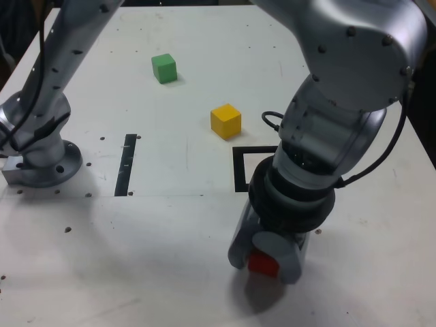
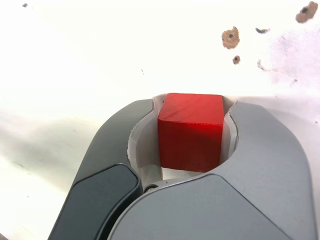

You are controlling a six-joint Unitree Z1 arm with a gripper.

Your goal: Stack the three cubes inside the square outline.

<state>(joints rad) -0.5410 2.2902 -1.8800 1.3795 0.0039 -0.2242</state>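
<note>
A pale, smooth tabletop (image 1: 163, 272), flecked with brown chips, carries a short black tape strip (image 1: 126, 165). The grey, curved-jawed gripper (image 2: 191, 134) is closed around the glossy red cube (image 2: 192, 131), its flat faces and crisp edges framed by rounded jaws with pale inner linings. In the exterior view, the matt yellow cube (image 1: 225, 121) sits near the thick black square outline (image 1: 238, 170), partly hidden by the arm; the small green cube (image 1: 164, 69) lies farther off. The step in hand seems to be securing the first cube; next calls for lifting it clear and lowering it squarely inside the outline.
</note>
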